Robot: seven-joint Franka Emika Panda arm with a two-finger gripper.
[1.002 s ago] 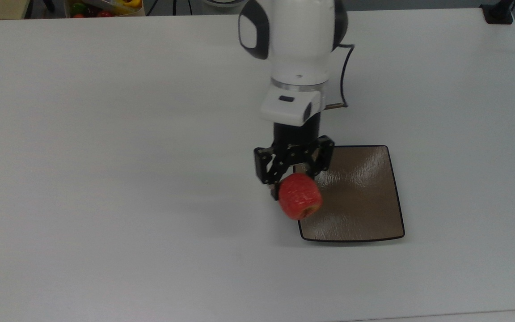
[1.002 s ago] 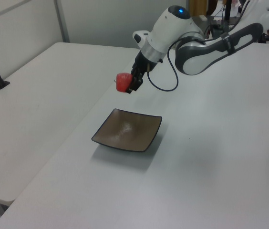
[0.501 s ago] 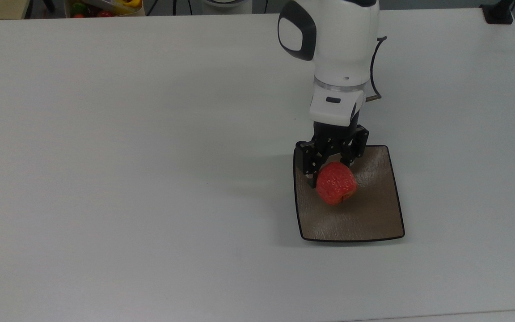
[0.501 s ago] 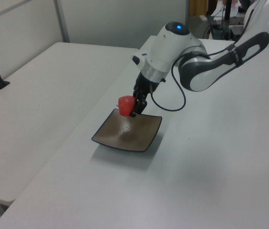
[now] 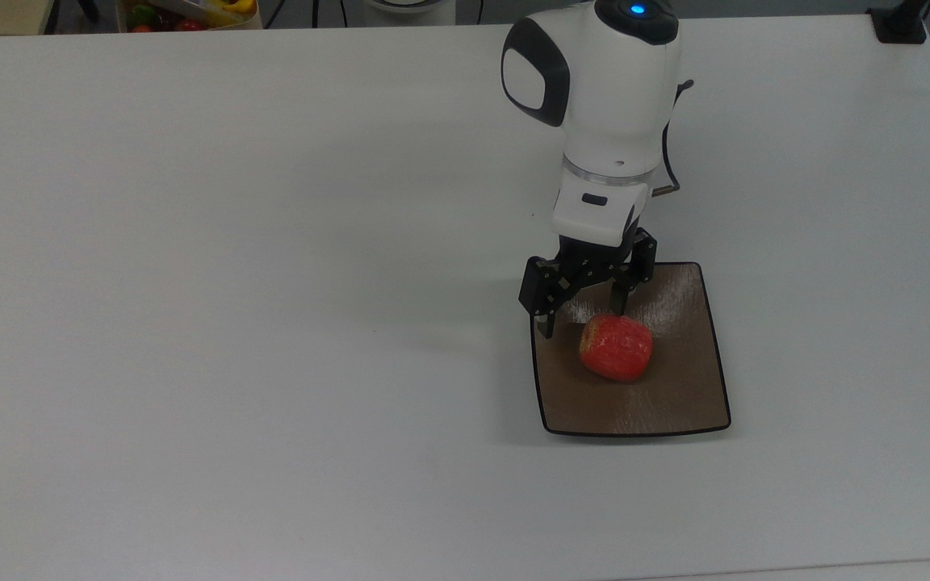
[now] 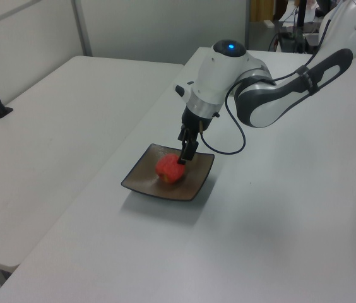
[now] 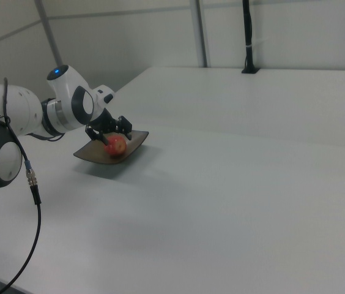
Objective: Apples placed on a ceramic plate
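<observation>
tabletop (image 5: 231, 282): white, bare across the top view's left and centre.
gripper (image 5: 581, 316): lower right of centre in the top view, fingers now spread wide, holding nothing; half a second ago they clamped the apple.
apple (image 5: 616, 348): released, now resting on the ceramic plate, just below the fingers.
ceramic plate (image 5: 679, 395): brown, unmoved, right of centre.
</observation>
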